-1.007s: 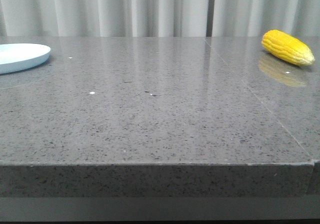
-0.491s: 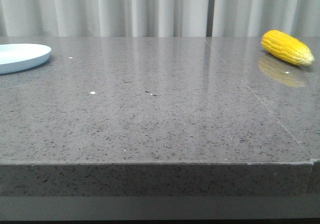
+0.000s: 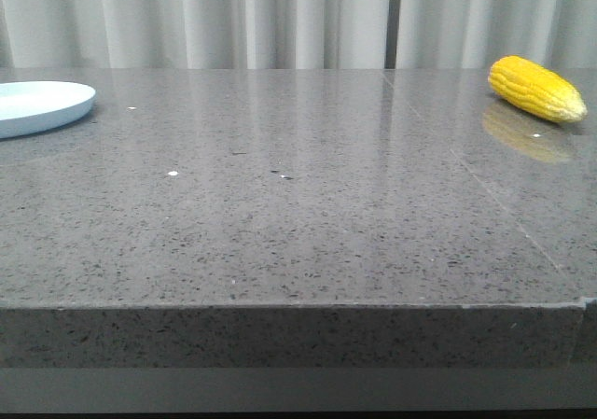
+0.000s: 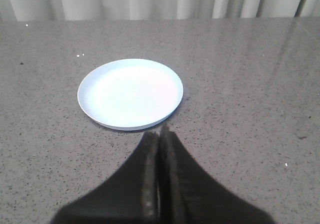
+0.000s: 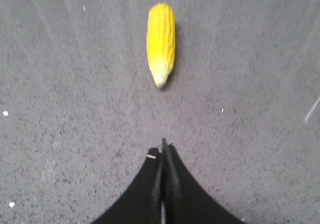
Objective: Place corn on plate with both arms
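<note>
Looking forward over the grey stone table [image 3: 298,223], the front camera showed the corn [image 3: 537,89] lying at the far right and the plate [image 3: 42,104] at the far left, well apart, with neither arm in sight; that spread probably explained the need for two arms. From the left wrist, the left gripper [image 4: 160,134] hung just short of the bare plate [image 4: 130,93], its fingers pressed together, holding nothing. From the right wrist, the right gripper [image 5: 164,149] was likewise closed and empty, the corn [image 5: 161,42] ahead with its pale tip pointing toward it.
</note>
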`<state>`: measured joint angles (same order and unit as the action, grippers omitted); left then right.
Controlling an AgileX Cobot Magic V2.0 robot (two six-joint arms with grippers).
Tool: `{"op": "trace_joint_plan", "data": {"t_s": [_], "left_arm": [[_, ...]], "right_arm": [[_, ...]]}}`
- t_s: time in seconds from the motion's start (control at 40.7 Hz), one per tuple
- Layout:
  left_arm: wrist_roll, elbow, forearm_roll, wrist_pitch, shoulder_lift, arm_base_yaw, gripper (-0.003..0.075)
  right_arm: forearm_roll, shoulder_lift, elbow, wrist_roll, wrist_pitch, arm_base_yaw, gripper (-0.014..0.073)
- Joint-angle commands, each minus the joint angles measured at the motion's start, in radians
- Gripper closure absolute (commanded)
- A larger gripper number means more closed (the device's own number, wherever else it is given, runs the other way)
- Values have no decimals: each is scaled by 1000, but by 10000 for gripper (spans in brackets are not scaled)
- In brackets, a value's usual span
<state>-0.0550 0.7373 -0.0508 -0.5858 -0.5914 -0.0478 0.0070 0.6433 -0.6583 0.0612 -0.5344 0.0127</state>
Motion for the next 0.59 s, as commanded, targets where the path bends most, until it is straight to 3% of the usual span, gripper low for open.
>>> {"op": "trace_joint_plan", "data": {"t_s": [0.0,0.098,0.172,0.27,0.393,0.491,0.565], "left_arm": [[9,28,-10,64,-31,-8,740],[9,28,-10,47,-63,-8,715],[9,28,1,32,-83,-8,637],[9,28,10,24,-108,-8,451],[3,28,13,22,-131,-8,222],[3,28,13,22,-147,-8,175],[3,28,13,22,-161,-8,175]], "right_arm": [[-7,38,-28,-10,58,0,659],[-7,56,-28,-10,58,0,655],[-7,57,-28,-10,58,0,615],[-7,57,-28,-11,59,0,465],[-20,57,-28,-11,59,0,216],[-20,57,-28,-11,59,0,78],[-20,57,-28,-11,59,0,50]]}}
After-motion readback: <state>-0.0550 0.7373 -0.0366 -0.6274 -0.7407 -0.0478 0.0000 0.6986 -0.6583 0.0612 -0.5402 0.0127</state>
